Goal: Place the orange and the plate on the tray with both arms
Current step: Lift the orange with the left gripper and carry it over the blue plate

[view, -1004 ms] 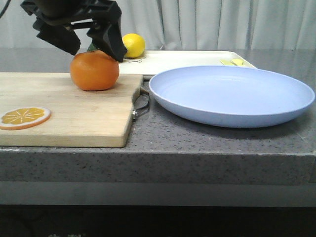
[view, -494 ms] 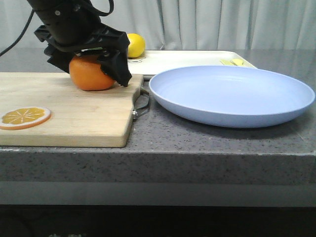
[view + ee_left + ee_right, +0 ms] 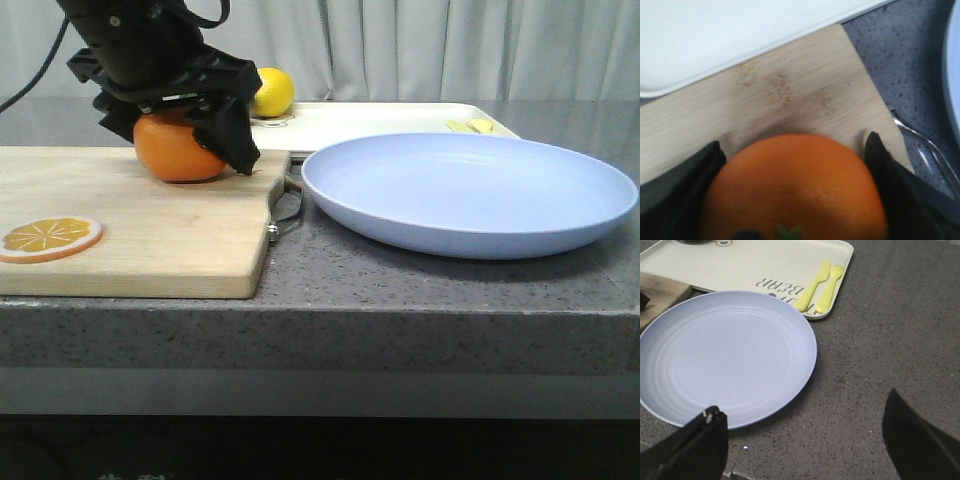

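Note:
The orange (image 3: 178, 152) rests on the wooden cutting board (image 3: 150, 225). My left gripper (image 3: 176, 140) is down over it, and its black fingers (image 3: 890, 185) press against both sides of the orange (image 3: 795, 185), so it is shut on it. The pale lavender-blue plate (image 3: 470, 190) lies on the grey table to the right of the board. The cream-white tray (image 3: 370, 122) lies behind both. My right gripper (image 3: 805, 440) is open and empty above bare table, beside the near rim of the plate (image 3: 725, 355). It does not show in the front view.
A yellow lemon (image 3: 271, 92) sits on the tray's back left. Yellow plastic cutlery (image 3: 820, 285) lies at the tray's right end. An orange slice (image 3: 50, 238) lies on the board's near left. The board's metal handle (image 3: 285, 205) sticks out toward the plate.
My left gripper has come down from above the orange and round it. Its fingers have closed in, nudging the orange slightly left. Plate and tray have not moved.

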Controlling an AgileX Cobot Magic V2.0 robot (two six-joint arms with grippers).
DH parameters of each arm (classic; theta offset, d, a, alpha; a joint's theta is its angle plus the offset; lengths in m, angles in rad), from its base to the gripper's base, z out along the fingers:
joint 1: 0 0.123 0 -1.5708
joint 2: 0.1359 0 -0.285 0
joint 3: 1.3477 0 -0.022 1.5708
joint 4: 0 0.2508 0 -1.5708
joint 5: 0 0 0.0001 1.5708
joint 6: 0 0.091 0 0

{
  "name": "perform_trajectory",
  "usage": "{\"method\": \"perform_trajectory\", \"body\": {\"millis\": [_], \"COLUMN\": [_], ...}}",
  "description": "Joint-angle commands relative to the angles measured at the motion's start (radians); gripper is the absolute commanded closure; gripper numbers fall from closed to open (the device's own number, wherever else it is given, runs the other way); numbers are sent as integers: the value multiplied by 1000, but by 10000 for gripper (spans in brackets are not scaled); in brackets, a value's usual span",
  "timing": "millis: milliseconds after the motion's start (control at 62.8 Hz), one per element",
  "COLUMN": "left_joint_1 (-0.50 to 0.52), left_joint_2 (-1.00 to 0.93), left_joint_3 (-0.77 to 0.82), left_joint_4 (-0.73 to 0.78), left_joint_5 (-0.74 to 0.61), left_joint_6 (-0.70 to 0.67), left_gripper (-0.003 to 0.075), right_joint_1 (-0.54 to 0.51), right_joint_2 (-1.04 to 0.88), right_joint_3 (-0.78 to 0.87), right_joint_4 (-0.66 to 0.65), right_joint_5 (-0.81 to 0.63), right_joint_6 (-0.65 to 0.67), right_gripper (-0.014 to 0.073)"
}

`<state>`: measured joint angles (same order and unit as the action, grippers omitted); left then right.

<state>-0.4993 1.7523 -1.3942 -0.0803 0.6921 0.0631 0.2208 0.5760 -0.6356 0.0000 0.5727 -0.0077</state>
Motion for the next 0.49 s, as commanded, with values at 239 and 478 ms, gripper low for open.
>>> {"method": "perform_trajectory", "body": {"millis": [239, 478], "left_joint_1": [-69, -139], "left_joint_2": [-60, -58], "left_joint_3": [-191, -261], "left_joint_4": [-2, 0], "left_joint_5": [31, 41], "left_joint_6": [0, 0], "left_gripper": [382, 382], "right_joint_1": [4, 4], "right_joint_2": [9, 9], "right_joint_3": [-29, -29], "right_joint_4": [0, 0], "right_joint_5": [-68, -67], "right_joint_6": [-9, -9], "right_gripper": [-38, -38]}}
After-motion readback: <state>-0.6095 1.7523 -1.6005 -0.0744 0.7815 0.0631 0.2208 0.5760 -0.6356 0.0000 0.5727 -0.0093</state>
